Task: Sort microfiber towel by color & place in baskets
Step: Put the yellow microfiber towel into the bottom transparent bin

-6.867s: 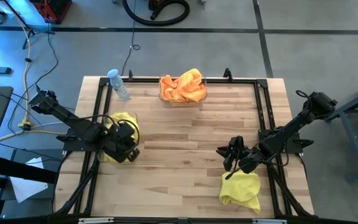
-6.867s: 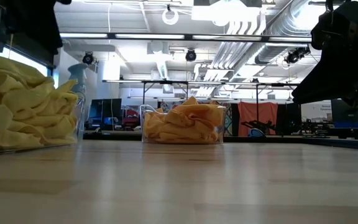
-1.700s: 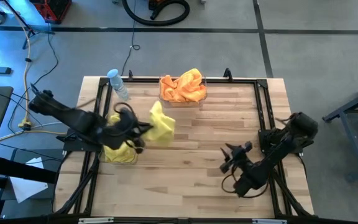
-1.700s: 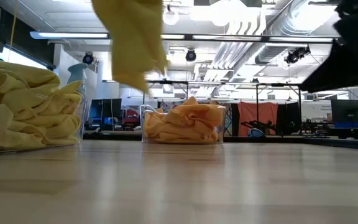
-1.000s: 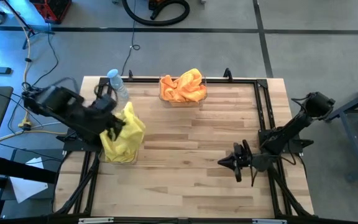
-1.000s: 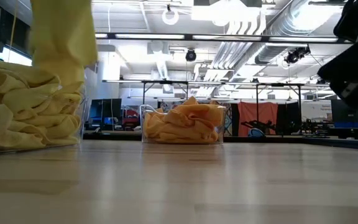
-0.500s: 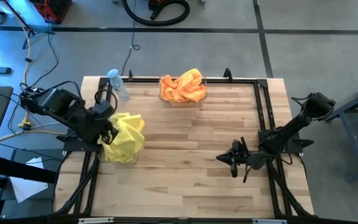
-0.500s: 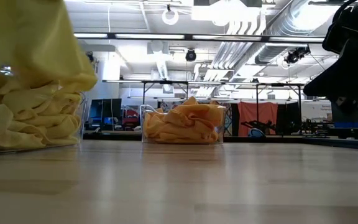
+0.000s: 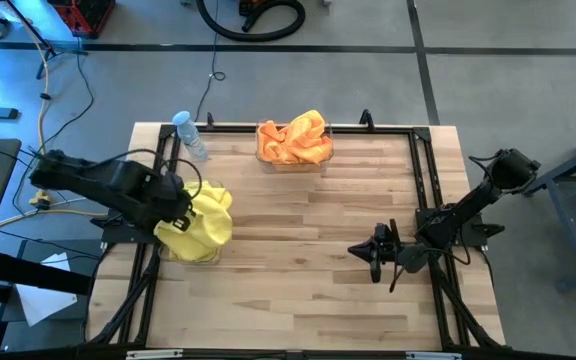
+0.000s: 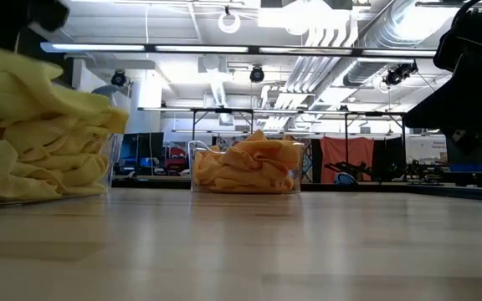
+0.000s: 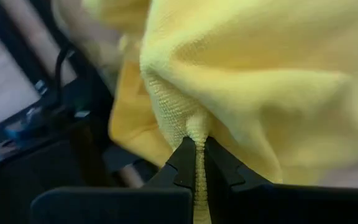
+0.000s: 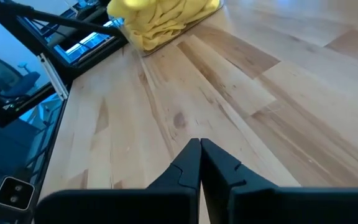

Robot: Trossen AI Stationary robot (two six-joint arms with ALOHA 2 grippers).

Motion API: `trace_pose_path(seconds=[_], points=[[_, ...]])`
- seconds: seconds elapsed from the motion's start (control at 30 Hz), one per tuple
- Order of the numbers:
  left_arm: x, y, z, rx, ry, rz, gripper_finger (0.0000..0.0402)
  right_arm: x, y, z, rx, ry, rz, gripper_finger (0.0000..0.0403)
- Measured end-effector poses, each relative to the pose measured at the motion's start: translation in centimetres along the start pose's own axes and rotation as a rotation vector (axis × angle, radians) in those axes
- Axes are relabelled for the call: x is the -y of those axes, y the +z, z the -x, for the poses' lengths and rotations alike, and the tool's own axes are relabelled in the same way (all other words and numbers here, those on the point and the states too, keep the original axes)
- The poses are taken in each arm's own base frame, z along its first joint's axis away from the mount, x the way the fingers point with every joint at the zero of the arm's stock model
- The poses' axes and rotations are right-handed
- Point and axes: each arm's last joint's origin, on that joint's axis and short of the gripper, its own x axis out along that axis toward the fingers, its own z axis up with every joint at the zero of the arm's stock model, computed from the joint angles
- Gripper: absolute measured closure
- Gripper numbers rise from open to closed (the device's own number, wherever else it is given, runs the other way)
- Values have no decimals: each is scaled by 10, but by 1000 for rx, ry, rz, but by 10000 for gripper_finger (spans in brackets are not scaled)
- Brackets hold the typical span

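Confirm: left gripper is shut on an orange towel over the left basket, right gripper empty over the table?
Not quite: the towel in the left gripper is yellow, not orange, as the left wrist view shows. The rest holds: it is over the left basket, and the right gripper is shut and empty over the table.

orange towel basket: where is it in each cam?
High view: orange towel basket at the far edge of the table, near the middle.
Low view: centre of the picture, at the back of the tabletop.
Left wrist view: not in it.
Right wrist view: not in it.
Shared landmark: the yellow towel pile, left in the high and low views and far across the table in the right wrist view.
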Motion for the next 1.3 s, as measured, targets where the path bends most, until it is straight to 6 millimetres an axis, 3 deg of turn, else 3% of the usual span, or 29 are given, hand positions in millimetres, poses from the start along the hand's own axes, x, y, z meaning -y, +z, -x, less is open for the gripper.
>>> trace_pose_path(seconds=[0.17,0.37,0.63,0.87,1.1,1.3], points=[[-5,-1,-26,-80,89,-14,401,0,0,0,5,-5,-14,400],[-7,0,-36,-48,122,-40,401,1,0,0,24,-27,-10,400],[16,9,-55,104,-37,-136,401,2,1,0,42,-42,-10,400],[22,8,-91,105,13,-186,399,2,0,0,38,-47,-4,400],[19,3,-128,78,72,-140,352,4,-1,0,26,-61,3,400],[22,4,-131,87,61,-109,288,5,-2,0,17,-72,-21,400]])
